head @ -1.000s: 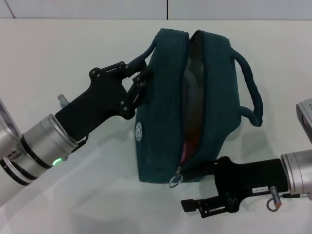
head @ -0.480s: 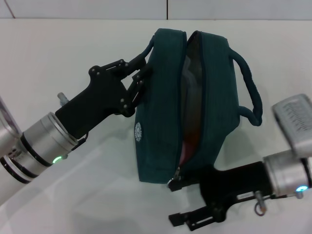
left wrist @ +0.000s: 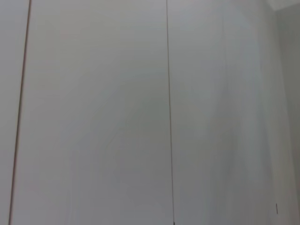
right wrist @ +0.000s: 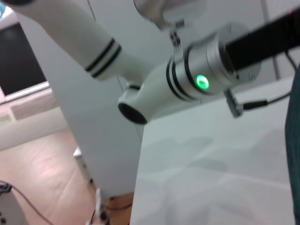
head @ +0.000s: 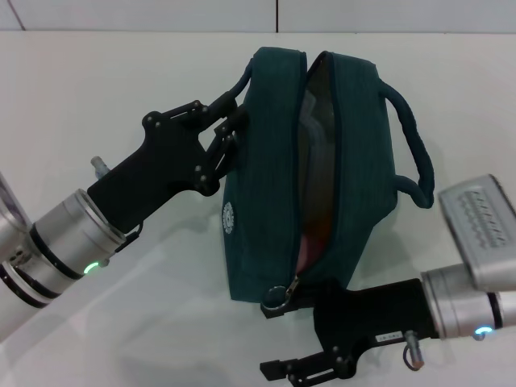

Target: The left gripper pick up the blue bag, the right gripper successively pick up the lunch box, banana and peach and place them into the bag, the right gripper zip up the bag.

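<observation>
**Zip pull sits at the near end, right hand beside it**

The blue bag lies on the tabletop, its open zip running 12 to 6. Left hand is clamped on the 9 o'clock handle. Right hand reaches the zip ring at 6; it is open, not gripping.

One blue bag, two grippers
</observation>
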Available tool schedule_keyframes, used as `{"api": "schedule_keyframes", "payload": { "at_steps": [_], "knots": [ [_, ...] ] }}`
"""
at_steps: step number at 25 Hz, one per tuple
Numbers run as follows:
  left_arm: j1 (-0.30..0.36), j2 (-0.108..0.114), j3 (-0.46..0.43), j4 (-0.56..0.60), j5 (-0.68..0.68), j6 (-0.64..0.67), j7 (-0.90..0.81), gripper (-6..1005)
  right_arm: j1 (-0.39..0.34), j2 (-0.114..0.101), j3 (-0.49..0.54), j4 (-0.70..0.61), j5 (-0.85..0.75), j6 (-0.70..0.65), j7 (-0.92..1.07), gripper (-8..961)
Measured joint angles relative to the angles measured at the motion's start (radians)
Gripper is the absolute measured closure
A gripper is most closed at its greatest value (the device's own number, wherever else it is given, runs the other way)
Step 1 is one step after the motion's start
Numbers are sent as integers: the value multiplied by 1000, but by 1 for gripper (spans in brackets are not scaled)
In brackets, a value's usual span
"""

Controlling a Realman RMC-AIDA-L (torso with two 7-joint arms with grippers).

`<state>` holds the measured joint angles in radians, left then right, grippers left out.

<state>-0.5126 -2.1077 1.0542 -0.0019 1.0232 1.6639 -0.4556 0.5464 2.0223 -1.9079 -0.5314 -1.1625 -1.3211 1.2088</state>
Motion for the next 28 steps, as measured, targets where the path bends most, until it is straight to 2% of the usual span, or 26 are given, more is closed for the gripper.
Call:
{"api": "schedule_keyframes", "payload": {
  "at_steps": [4,9,14,18,23,28],
  "knots": [
    [0,0,0,-1,0,0,0,786,-49,4,37,-4,2,-23,-77,173],
    [0,0,0,-1,0,1,0,785,-86,3,41,15,38,-23,-148,173],
    [2,0,0,-1,0,2,0,783,-153,5,38,38,113,-39,-299,173],
    [3,0,0,-1,0,9,0,782,-162,1,45,72,131,-70,-337,173],
    [11,0,-1,3,0,15,9,780,-177,4,51,190,251,-109,-525,174],
    [10,0,-2,4,-1,15,16,778,-195,5,32,217,303,-106,-596,174]
  ]
}}
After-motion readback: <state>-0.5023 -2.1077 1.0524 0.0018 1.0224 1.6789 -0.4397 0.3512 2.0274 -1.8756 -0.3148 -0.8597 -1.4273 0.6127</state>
